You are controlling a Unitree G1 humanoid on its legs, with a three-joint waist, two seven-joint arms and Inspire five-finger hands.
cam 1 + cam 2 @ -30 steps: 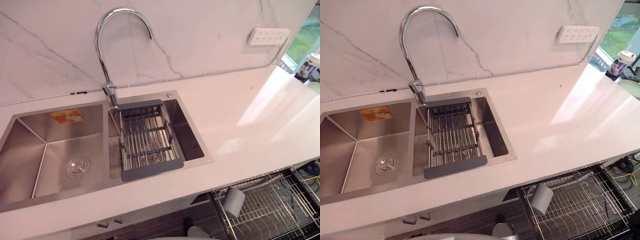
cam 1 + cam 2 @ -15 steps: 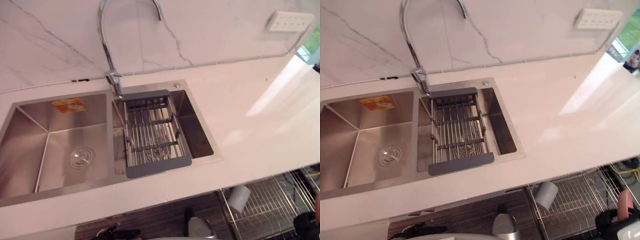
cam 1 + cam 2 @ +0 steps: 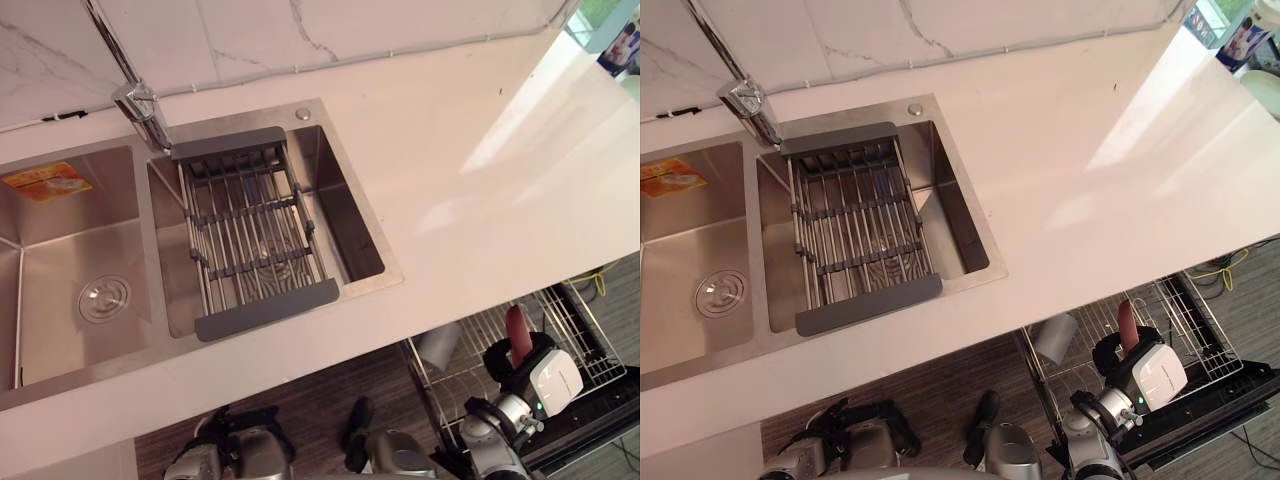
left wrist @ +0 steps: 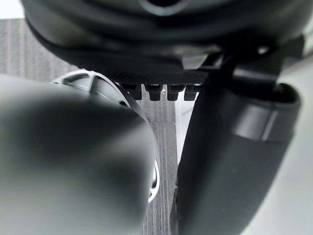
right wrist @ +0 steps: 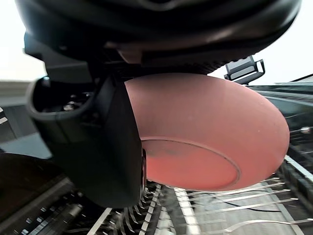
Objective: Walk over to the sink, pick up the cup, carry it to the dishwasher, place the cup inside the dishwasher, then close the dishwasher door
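My view has dropped: right hand [image 3: 522,368], curled round the red cup [image 3: 517,335], now over the dishwasher rack [image 3: 588,335], lower right; placing likely next.

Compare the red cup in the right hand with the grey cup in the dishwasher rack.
The red cup is reddish-pink; the grey cup is pale grey. The red cup is gripped in the right hand, held above the dishwasher rack; the grey cup lies tilted in that rack, untouched. Shared: both are at the pulled-out rack below the counter.
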